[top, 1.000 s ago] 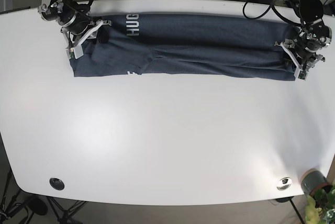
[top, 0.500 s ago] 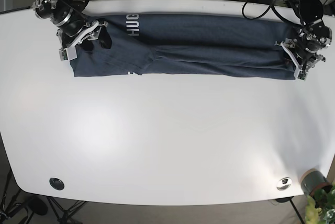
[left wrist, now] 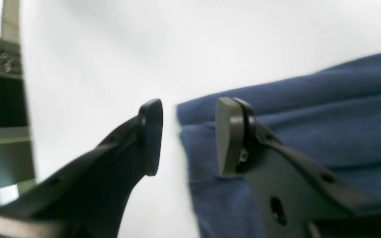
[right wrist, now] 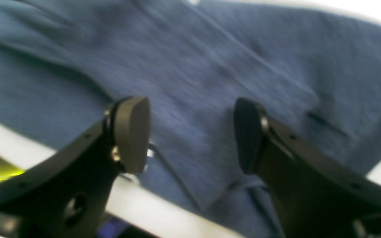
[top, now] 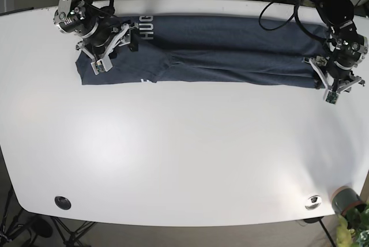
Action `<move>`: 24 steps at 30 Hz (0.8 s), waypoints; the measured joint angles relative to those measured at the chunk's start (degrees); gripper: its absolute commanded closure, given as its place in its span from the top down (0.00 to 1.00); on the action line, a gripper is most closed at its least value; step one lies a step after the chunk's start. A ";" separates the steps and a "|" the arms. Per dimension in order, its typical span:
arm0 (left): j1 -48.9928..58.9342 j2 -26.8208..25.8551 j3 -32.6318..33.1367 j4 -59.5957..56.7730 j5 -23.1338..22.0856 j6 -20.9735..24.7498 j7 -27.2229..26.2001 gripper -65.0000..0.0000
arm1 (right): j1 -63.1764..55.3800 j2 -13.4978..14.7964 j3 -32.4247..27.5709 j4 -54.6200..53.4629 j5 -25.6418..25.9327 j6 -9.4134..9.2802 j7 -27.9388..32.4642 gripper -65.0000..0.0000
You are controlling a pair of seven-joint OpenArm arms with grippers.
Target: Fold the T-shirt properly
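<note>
A dark navy T-shirt (top: pixel 230 51) with white lettering lies folded into a long band across the far part of the white table (top: pixel 184 154). My right gripper (top: pixel 114 49) is open and hovers over the shirt's end on the base view's left. In the right wrist view its fingers (right wrist: pixel 132 132) spread over blue cloth (right wrist: pixel 210 66), holding nothing. My left gripper (top: pixel 340 88) is open at the shirt's other end. In the left wrist view (left wrist: pixel 189 137) one finger (left wrist: pixel 150 135) is over bare table and the other is over the shirt's edge (left wrist: pixel 309 109).
A grey pot with a plant (top: pixel 346 202) stands at the near right corner, next to a silver cap (top: pixel 313 202). A black grommet (top: pixel 62 202) sits at the near left. Cables and gear lie behind the table's far edge.
My right gripper has moved right and inward, from the shirt's outer edge to above the cloth. My left gripper has shifted slightly toward the near side at the shirt's end.
</note>
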 measured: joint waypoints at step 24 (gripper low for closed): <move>-6.34 -1.97 0.17 -24.26 -1.57 -0.02 -7.10 0.38 | 11.65 2.62 -0.20 -22.93 0.07 1.90 16.41 0.57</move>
